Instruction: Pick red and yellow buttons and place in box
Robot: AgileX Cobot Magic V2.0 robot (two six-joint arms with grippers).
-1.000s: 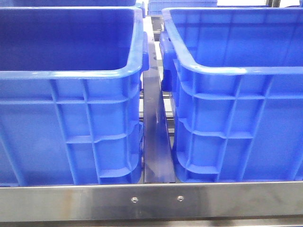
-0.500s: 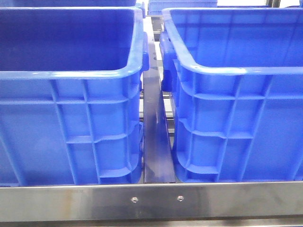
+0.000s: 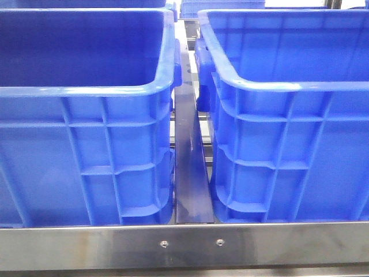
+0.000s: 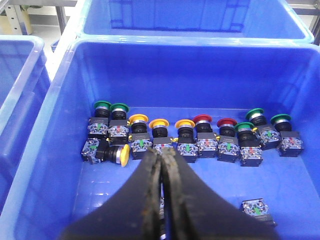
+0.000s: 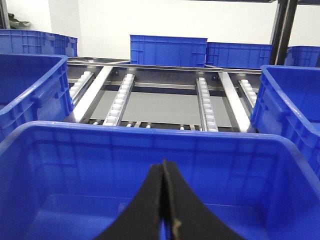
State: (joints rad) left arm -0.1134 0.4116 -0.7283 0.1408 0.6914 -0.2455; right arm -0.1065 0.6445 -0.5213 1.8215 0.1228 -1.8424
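- Behind the crates, in the front view, only more blue plastic and a bright strip of the room show. Two big blue crates, the left crate [image 3: 86,144] and the right crate [image 3: 288,144], stand side by side on a steel frame [image 3: 184,245] with a dark rail [image 3: 190,173] between them. No arm and no button are visible here; the near walls hide the crate floors.
- From the left wrist view, the left gripper [image 4: 162,165] hangs above a crate floor [image 4: 280,180], its jaws pressed together and holding nothing. A row of push-buttons lies near the far wall: green buttons [image 4: 102,106] at both ends, yellow buttons [image 4: 159,124] and red buttons [image 4: 202,120] in the middle. One yellow button [image 4: 112,152] lies on its side in front of the row, and a loose block [image 4: 256,208] lies apart.
- I judge these pieces as light, stiff plastic with a smooth, slippery round cap; the square body under the cap looks like the safer place to grip. They touch one another, so a neighbour may be pushed.
- From the right wrist view, the right gripper [image 5: 165,200] is also closed and empty, over another crate [image 5: 150,150] whose floor is mostly cut off. Roller tracks [image 5: 120,100] run beyond it.
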